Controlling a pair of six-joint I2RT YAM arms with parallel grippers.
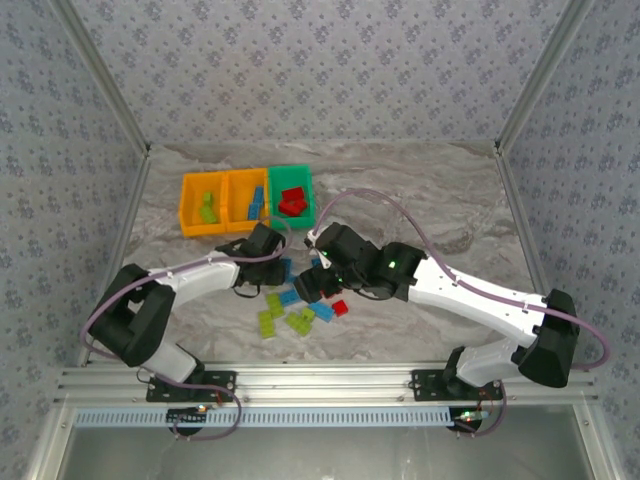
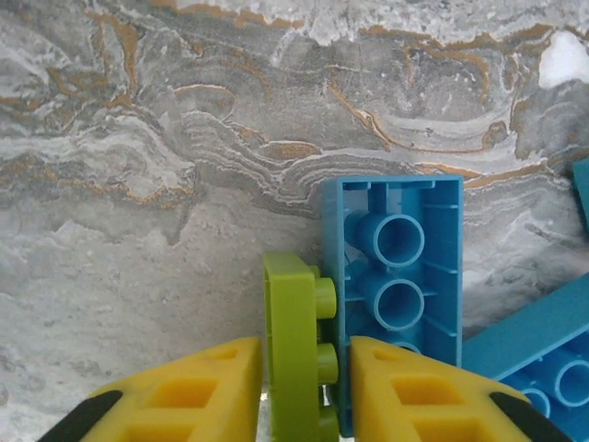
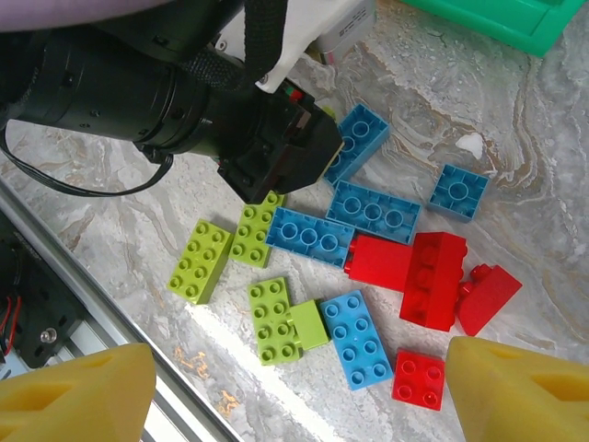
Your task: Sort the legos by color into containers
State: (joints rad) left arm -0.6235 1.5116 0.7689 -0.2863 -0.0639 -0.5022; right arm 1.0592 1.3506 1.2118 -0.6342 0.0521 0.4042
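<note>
Lime green studded plastic lego brick (image 2: 290, 304) | on edge, touching upturned blue plastic brick (image 2: 396, 267) | pinched by left gripper (image 2: 306, 354) | right gripper (image 3: 302, 364) spread wide, holding nothing

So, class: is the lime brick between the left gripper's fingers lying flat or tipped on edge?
Tipped on edge: the lime brick has its studs pointing sideways, toward the blue brick beside it.

Arms (image 1: 200, 275) white w/ black joints, purple cables (image 1: 372, 193), yellow jaws
</note>
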